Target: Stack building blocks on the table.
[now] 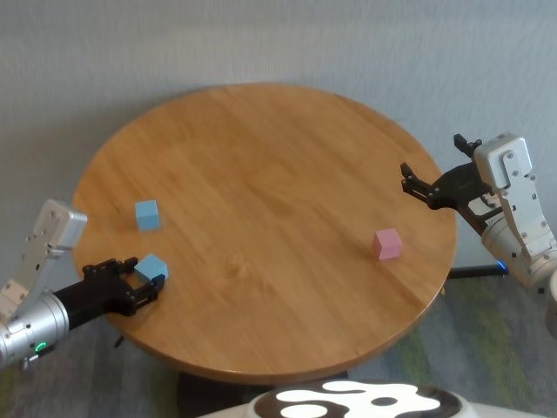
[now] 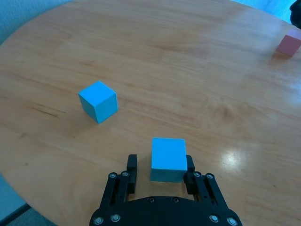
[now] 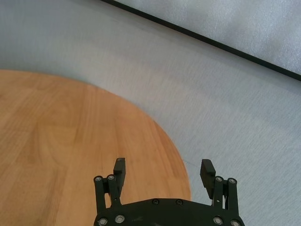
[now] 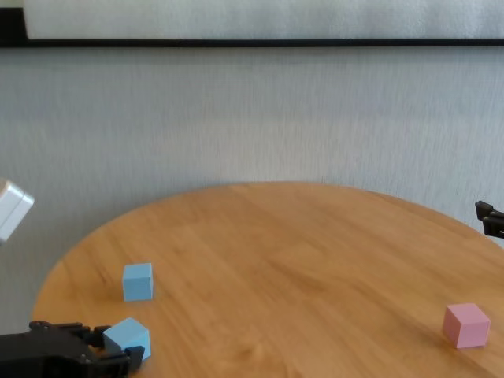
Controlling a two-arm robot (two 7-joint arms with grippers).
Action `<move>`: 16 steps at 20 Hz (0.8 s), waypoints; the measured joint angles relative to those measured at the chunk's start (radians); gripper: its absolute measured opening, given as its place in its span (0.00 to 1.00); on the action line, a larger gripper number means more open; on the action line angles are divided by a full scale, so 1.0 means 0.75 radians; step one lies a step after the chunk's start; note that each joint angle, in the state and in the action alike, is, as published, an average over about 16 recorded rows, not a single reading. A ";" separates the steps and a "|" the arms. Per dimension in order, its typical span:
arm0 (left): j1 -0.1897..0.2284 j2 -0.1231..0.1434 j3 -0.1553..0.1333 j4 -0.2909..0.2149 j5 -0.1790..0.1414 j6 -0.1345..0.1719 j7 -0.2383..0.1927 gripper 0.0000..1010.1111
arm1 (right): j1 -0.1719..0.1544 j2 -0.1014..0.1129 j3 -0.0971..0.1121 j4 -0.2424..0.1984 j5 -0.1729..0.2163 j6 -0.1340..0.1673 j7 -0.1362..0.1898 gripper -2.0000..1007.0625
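While the left gripper (image 2: 162, 173) sits low at the table's (image 1: 261, 174) near-left edge, its fingers (image 2: 132, 168) stand on either side of the nearer light blue block (image 2: 168, 157), one close against it, the other with a clear gap. The pads are not yet pressing on both sides, so the grip should not be trusted yet. The block looks to rest on the wood, slightly turned relative to the fingers in the head view, and it lies near the fingertips rather than deep between them.

To do this step well, I judge the fingers should finish closing squarely on two opposite faces, with the block seated a little further in, before any lift. A straight rise would keep the cube from twisting in the pads.

The second light blue block (image 1: 147, 213) stands near, further in on the table and apart from the first; it is the likely base, so the carried cube should come down flat and centred over it.

The pink block (image 1: 387, 244) lies well apart, toward the table's right side. The right gripper (image 1: 416, 185) hovers past the right rim with its fingers spread wide and nothing between them.
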 joint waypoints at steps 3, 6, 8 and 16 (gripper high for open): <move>-0.001 0.002 0.003 -0.004 0.004 0.002 -0.005 0.55 | 0.000 0.000 0.000 0.000 0.000 0.000 0.000 1.00; -0.006 0.008 0.013 -0.014 0.013 0.004 -0.020 0.48 | 0.000 0.000 0.000 0.000 0.000 0.000 0.000 1.00; -0.012 0.012 0.023 -0.023 0.020 0.005 -0.036 0.45 | 0.000 0.000 0.000 0.000 0.000 0.000 0.000 1.00; -0.092 0.027 0.098 -0.035 0.037 0.026 -0.176 0.39 | 0.000 0.000 0.000 0.000 0.000 0.000 0.000 1.00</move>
